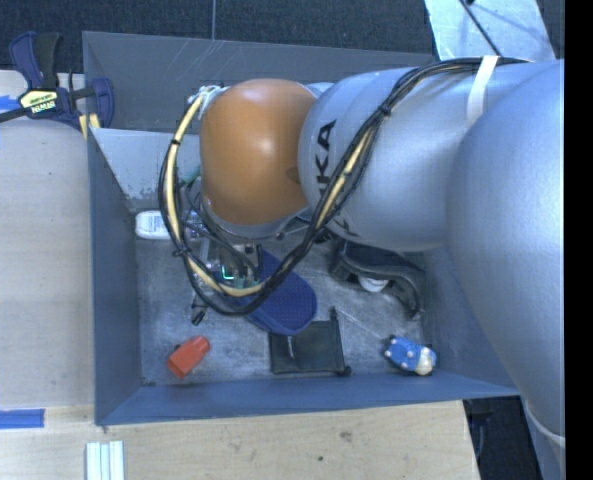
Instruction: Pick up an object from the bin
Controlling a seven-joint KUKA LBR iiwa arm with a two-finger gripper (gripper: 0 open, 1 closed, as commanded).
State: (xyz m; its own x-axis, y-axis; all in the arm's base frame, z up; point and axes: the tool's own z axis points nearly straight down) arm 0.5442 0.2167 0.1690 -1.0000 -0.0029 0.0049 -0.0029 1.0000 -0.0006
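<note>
My gripper [232, 264] is low in the middle of the bin, its dark body showing under the arm's orange cover. A blue oval pad [286, 305] lies just to its right and below, partly tucked under it. A small red-orange block [188, 356] rests on the bin floor toward the near left corner, apart from the gripper. A flat black square piece [307, 349] lies against the near wall, below the blue pad.
A small blue-and-white toy [409, 356] sits near the front right corner. A black curved thing with a white part [379, 274] lies at the right under the arm. A white object [151, 225] rests at the left wall. The arm covers the bin's back and right.
</note>
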